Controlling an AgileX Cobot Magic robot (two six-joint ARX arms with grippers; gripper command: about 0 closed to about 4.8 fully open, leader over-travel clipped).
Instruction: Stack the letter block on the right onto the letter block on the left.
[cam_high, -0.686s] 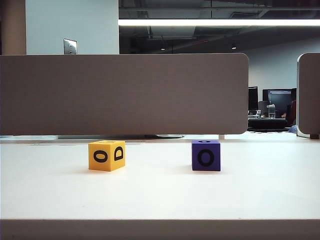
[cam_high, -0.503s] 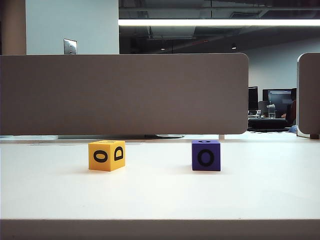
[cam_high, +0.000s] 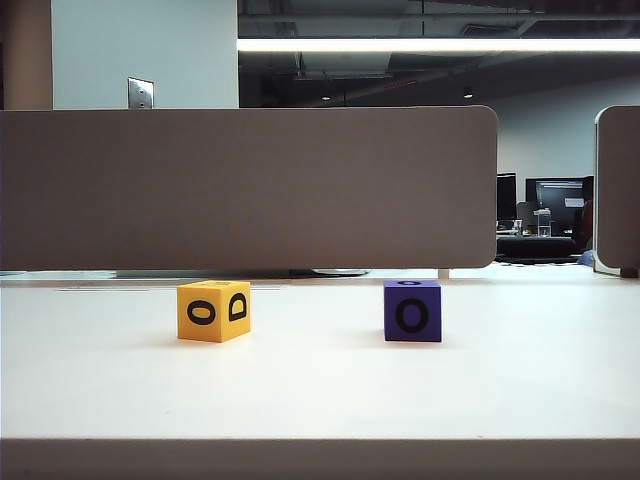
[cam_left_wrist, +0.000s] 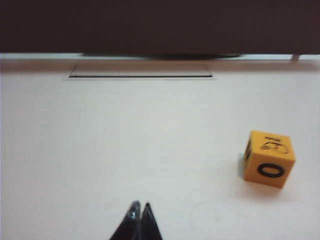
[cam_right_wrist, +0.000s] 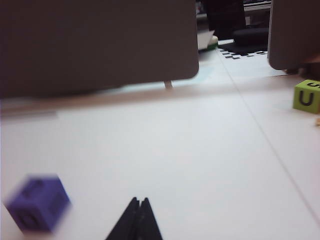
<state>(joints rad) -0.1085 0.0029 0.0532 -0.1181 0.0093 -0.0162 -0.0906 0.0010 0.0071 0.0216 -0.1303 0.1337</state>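
**blockhead42:** So where's everything sitting? The purple O block (cam_high: 412, 311) is on the white table (cam_high: 320, 390), well right of the yellow block (cam_high: 213, 311), with nothing stacked yet. No arm is seen in the exterior view.

**servo_sam:** Right gripper (cam_right_wrist: 138, 202) is pinched together with nothing in it, and the purple block (cam_right_wrist: 37, 202) is off to one side, not between the tips. Left gripper (cam_left_wrist: 139, 206) is closed too, empty, with the yellow one (cam_left_wrist: 268, 158) well apart from it.

**blockhead42:** So probably the jaws should be opened first, then lined up square over the purple faces before anything gets squeezed.

**servo_sam:** Yep, and the green U block (cam_right_wrist: 306, 96) further out should be ignored.
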